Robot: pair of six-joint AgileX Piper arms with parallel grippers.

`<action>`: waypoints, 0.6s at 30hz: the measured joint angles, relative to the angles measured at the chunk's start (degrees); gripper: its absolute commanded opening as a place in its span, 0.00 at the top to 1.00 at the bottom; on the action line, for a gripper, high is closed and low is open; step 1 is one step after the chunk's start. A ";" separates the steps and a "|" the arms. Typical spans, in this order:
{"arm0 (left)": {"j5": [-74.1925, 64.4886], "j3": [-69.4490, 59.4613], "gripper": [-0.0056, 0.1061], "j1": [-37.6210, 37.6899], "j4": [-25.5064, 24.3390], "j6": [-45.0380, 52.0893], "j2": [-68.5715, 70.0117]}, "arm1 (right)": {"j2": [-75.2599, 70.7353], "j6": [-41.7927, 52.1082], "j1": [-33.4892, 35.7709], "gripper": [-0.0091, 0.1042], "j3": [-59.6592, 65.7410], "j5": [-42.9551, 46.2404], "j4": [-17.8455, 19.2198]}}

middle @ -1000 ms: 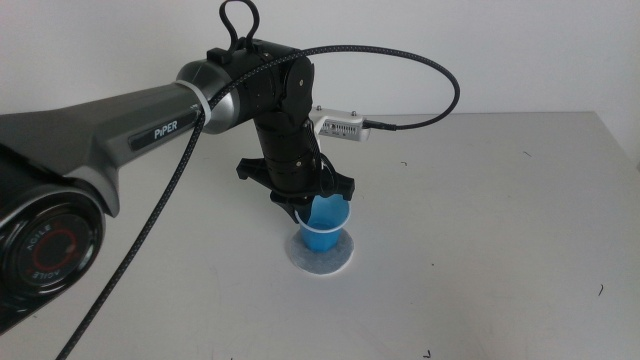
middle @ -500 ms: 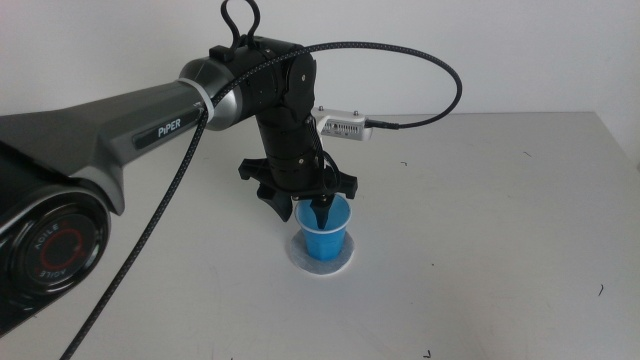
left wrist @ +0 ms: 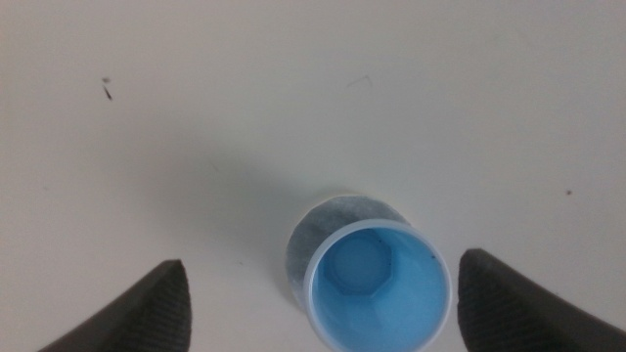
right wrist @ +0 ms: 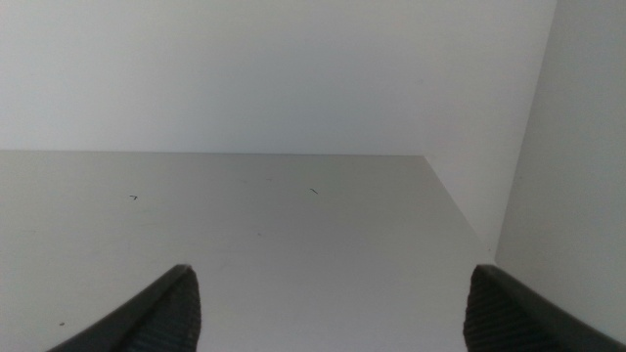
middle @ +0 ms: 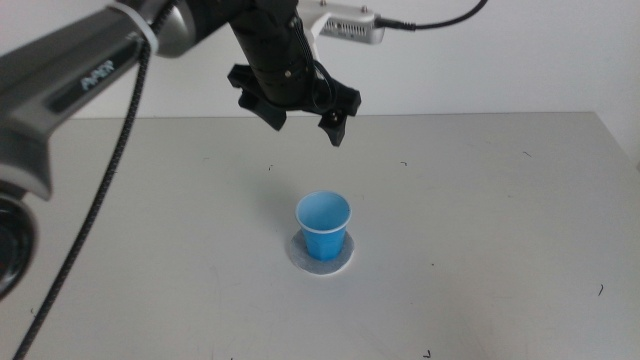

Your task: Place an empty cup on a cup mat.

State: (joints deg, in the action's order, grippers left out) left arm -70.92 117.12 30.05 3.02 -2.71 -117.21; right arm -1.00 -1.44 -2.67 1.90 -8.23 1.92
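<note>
Your left gripper [middle: 306,113] has lifted well clear of the cup [middle: 324,225] since half a second ago, when its jaws straddled the rim; now it hangs high above, toward 12 o'clock from the cup in the middle view, jaws spread and holding nothing. You can see the cup standing upright on the cup mat [middle: 321,253], near the table [middle: 480,230] centre, and empty inside through the left wrist camera. Most of the mat is hidden under the cup there; only a grey crescent shows. Your left arm reaches in from 9 o'clock, wrist pointing steeply down. Your right gripper [right wrist: 333,313] waits out of the middle view, jaws spread, over bare table.
</note>
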 measured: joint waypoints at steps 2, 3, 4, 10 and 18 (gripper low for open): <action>-0.36 0.33 0.01 0.00 -0.44 1.97 3.40 | 0.00 0.00 0.00 0.09 0.00 0.00 0.00; -0.43 0.39 0.01 0.00 -0.69 2.71 5.05 | 0.00 0.00 0.00 0.09 0.00 0.00 0.00; -0.48 0.46 0.01 0.00 -1.11 3.32 6.66 | 0.00 0.00 0.00 0.09 0.00 0.00 0.00; -0.77 -0.54 0.01 0.00 -4.06 5.20 15.35 | 0.00 0.00 0.00 0.09 0.00 0.00 0.00; -0.96 -13.69 0.01 0.00 -10.29 3.16 33.35 | 0.00 0.00 0.00 0.09 0.00 0.00 0.00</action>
State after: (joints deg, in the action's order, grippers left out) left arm -71.88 103.42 30.05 -7.27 0.44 -83.86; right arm -1.00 -1.44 -2.67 1.90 -8.23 1.92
